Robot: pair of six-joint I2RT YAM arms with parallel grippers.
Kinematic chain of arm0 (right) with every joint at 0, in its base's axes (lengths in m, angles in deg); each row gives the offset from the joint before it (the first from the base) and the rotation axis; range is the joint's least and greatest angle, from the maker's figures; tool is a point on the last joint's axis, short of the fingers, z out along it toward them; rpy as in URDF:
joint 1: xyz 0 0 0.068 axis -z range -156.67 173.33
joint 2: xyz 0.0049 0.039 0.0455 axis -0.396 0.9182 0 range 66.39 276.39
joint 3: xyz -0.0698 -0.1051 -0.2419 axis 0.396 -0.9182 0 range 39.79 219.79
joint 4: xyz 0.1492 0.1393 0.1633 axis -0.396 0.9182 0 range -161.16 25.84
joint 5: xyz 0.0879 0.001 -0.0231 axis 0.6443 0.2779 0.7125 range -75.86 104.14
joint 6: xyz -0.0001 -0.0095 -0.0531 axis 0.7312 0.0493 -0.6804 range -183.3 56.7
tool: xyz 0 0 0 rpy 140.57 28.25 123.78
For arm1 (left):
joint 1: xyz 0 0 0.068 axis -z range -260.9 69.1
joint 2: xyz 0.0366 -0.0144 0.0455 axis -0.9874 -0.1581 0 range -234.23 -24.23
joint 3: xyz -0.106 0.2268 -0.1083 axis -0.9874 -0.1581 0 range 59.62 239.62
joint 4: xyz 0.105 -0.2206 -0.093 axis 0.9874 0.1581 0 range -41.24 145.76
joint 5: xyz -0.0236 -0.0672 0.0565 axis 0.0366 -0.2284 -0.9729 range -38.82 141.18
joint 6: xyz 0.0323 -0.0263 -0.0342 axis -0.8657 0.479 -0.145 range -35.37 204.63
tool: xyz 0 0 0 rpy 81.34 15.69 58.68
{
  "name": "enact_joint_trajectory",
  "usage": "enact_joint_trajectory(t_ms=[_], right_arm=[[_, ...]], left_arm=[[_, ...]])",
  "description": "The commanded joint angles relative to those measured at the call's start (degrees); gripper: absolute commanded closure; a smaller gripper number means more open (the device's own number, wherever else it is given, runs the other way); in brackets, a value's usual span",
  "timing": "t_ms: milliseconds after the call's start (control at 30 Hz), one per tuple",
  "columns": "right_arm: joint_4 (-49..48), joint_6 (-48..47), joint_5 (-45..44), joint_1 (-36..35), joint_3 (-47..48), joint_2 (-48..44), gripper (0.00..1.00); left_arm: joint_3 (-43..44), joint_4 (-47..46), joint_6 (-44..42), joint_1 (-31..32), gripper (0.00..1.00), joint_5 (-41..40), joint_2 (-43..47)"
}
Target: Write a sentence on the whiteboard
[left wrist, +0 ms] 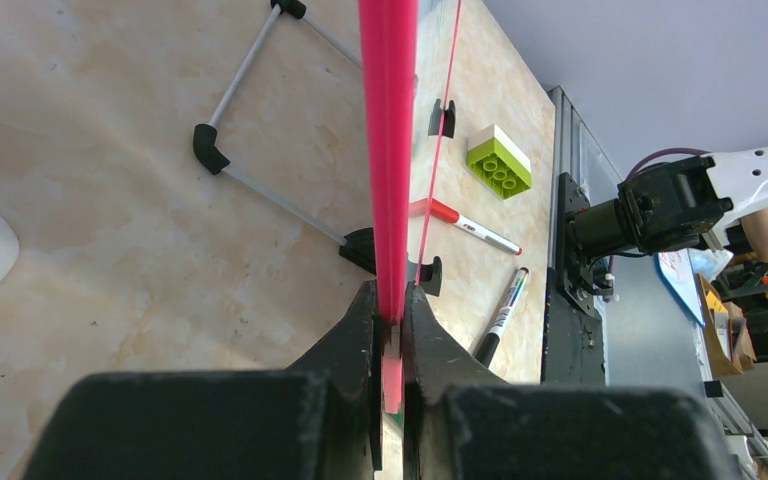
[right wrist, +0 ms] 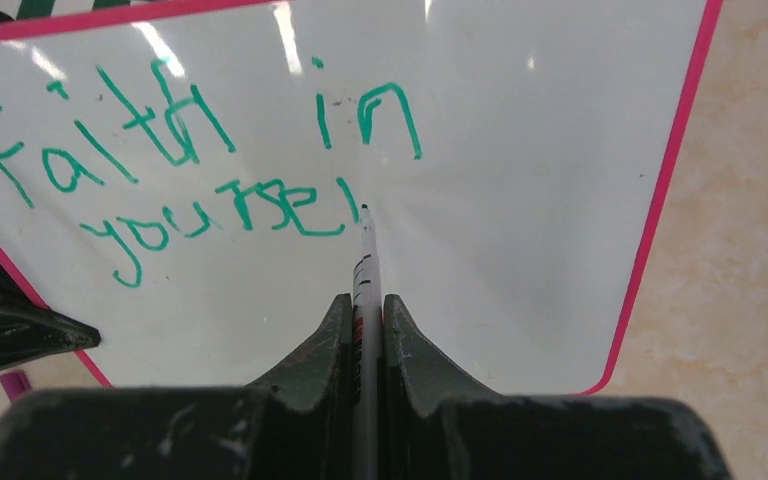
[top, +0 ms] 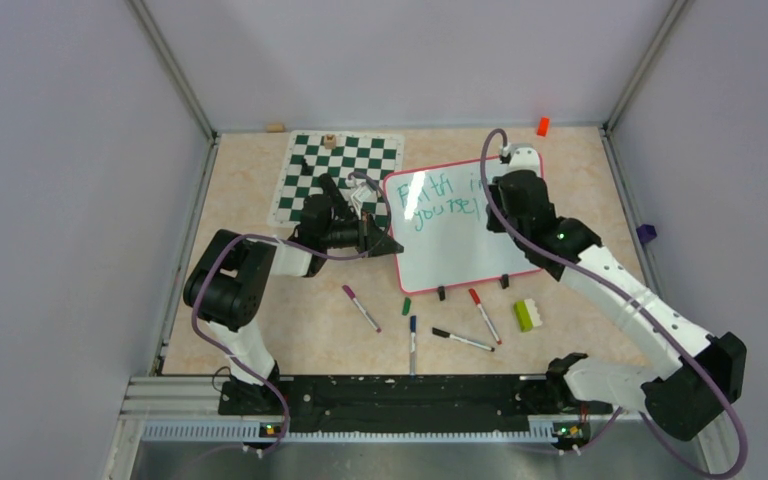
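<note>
whiteboard (top: 460,240) centre-right of the top view, just right of the chess mat (top: 340,165), long axis left-right, right end tipped up a bit | sentence (right wrist: 190,170) reads "faith in yoursel" | right gripper (right wrist: 365,310) clamped on marker (right wrist: 365,255), tip just past the "l" | left gripper (left wrist: 390,300) pinching the board's left edge | imo light, even pressure for the "f", left side braced so nothing slides

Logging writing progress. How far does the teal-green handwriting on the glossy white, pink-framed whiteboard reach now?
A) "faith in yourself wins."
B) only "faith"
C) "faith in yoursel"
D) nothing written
C: the right wrist view shows the teal-green handwriting reading "faith in" above "yoursel" on the white, pink-framed whiteboard, with the white-barrelled marker in the right gripper tipped just past the last letter.
</note>
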Motion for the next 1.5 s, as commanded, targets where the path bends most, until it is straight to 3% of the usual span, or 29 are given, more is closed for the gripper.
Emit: enact_joint_trajectory(t_ms=[0, 833, 1467], right_arm=[[-1.35, -1.03, -2.32, 1.69, 4.42, -0.34, 1.0], [-5.73, 0.26, 0.93, 4.67, 3.93, 4.44, 1.0], [-2.28, 0.18, 5.35, 4.65, -2.88, -0.49, 1.0]], left_arm=[[0.24, 3.08, -1.55, 0.31, 1.0, 1.28, 0.48], [0.33, 4.0, -2.16, 0.33, 1.0, 1.24, 0.65], [0.6, 4.53, -2.42, 0.28, 1.0, 1.19, 0.65]])
